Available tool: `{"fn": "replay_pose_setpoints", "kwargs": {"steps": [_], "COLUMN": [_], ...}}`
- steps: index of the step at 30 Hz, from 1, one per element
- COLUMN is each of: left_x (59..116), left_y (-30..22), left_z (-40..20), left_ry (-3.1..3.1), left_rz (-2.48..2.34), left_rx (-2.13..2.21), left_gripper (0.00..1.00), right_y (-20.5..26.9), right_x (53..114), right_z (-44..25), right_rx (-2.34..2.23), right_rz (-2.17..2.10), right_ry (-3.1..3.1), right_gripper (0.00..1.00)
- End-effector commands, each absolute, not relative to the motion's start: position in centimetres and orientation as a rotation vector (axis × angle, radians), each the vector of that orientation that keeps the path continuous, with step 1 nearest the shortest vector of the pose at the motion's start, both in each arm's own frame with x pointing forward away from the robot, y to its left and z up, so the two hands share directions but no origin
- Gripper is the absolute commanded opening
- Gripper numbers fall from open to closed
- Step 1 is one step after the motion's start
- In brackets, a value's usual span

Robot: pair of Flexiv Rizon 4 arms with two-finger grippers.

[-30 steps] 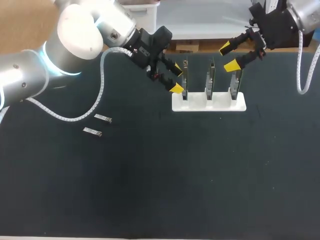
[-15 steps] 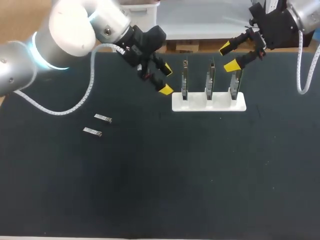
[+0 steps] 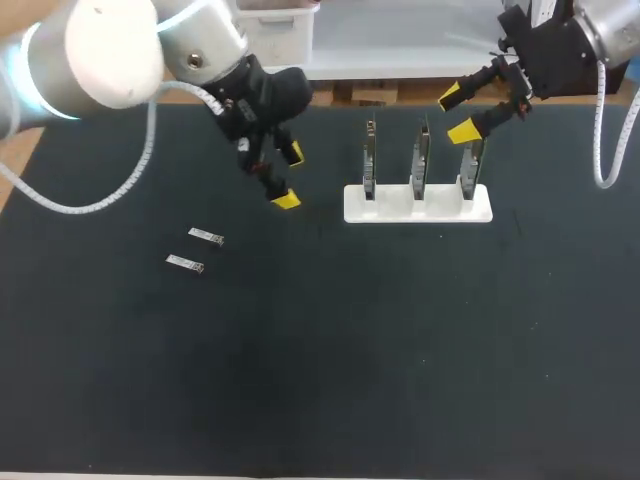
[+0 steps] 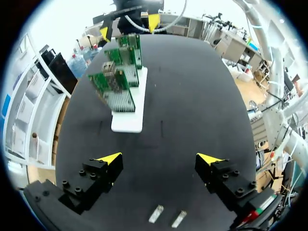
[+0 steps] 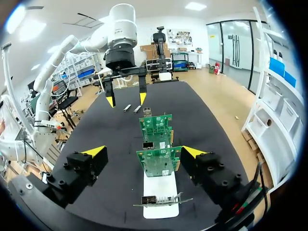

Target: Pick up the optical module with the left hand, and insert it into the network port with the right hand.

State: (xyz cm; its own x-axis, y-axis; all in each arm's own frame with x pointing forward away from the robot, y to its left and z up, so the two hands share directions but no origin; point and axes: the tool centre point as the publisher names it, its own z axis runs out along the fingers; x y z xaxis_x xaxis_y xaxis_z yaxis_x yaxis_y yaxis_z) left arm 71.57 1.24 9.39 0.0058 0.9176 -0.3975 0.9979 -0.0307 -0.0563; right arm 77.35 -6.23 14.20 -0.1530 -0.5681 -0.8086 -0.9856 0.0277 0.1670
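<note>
In the head view, the far optical module (image 3: pixel 205 237) and the near optical module (image 3: pixel 186 264) are too small for me to tell one end from the other. I cannot make out the network ports on the boards (image 3: pixel 419 160) either. A yellow tip of my right pincer (image 3: pixel 457 114) covers the top of the rightmost board (image 3: pixel 470 170). My left arm (image 3: pixel 90 45) and right arm (image 3: pixel 605 25) run out past the view's edges.

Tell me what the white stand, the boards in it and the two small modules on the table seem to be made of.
The white stand looks like matte plastic: a uniformly white block. The boards are likely printed circuit boards: green laminate with silvery parts, upright in the stand. The optical modules are probably metal: small silvery pieces glinting on the dark table, though too small to be sure.
</note>
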Motion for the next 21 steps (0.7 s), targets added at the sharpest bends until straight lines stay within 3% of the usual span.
{"fn": "replay_pose_setpoints", "kwargs": {"steps": [1, 21], "left_x": [70.5, 70.8], "left_y": [3.6, 12.6], "left_z": [10.0, 6.4], "left_ry": [2.004, 2.069], "left_rz": [-0.44, -0.07], "left_rx": [2.024, 2.211], "left_gripper": [1.0, 1.0], "right_y": [-6.2, -6.2], "right_x": [77.2, 77.2], "right_z": [14.2, 14.2], "right_rx": [-1.576, -1.576], "right_rz": [1.0, 1.0], "right_ry": [1.773, 1.773], "right_gripper": [1.0, 1.0]}}
